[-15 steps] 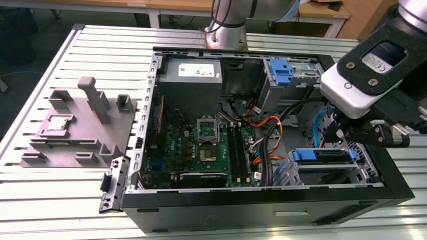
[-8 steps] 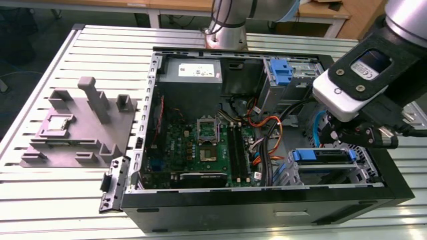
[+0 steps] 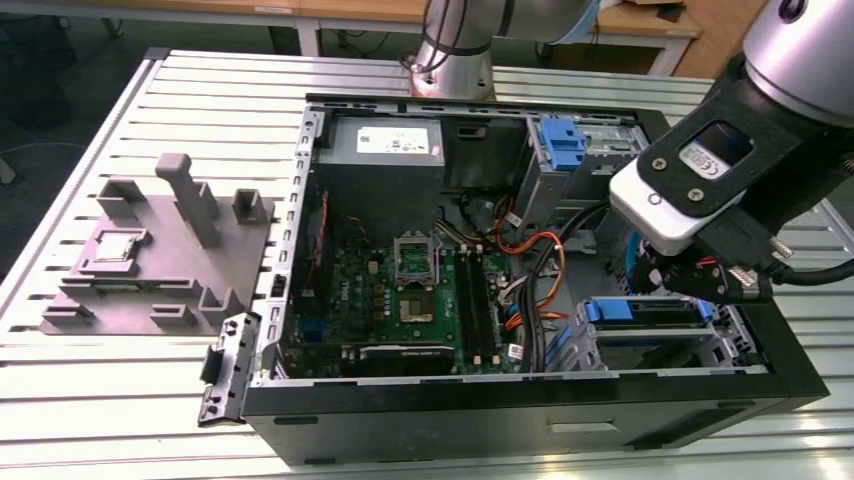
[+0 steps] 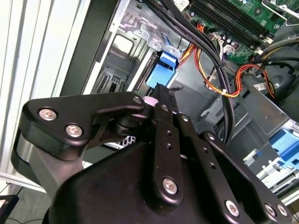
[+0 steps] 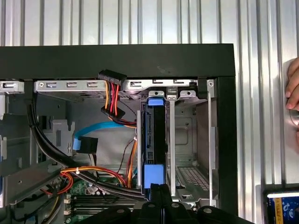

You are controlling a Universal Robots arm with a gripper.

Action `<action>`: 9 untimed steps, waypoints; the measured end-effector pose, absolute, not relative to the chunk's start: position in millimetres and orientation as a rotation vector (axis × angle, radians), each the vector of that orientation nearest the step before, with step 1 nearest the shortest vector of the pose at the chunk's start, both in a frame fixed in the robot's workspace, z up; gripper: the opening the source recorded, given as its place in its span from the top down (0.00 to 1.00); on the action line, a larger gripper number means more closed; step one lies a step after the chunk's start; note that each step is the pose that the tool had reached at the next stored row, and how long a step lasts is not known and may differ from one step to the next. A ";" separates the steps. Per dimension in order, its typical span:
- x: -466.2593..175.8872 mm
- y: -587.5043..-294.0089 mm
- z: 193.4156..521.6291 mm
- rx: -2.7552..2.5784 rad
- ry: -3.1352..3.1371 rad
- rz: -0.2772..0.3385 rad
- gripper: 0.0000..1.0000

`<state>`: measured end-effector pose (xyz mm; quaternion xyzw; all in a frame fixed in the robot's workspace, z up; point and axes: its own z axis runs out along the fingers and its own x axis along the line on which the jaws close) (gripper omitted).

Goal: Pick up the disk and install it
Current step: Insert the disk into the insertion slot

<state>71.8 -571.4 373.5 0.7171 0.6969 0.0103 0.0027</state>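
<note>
One computer case, one disk, one grey fixture, one hand.

The end effector points straight down, closed.

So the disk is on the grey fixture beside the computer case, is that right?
No. The disk isn't on the grey fixture; it sits in the drive bay inside the case, pincer at its blue end, as the first wrist view shows.
</note>
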 end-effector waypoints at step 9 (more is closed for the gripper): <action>71.8 -571.4 367.6 2.250 2.186 0.033 0.90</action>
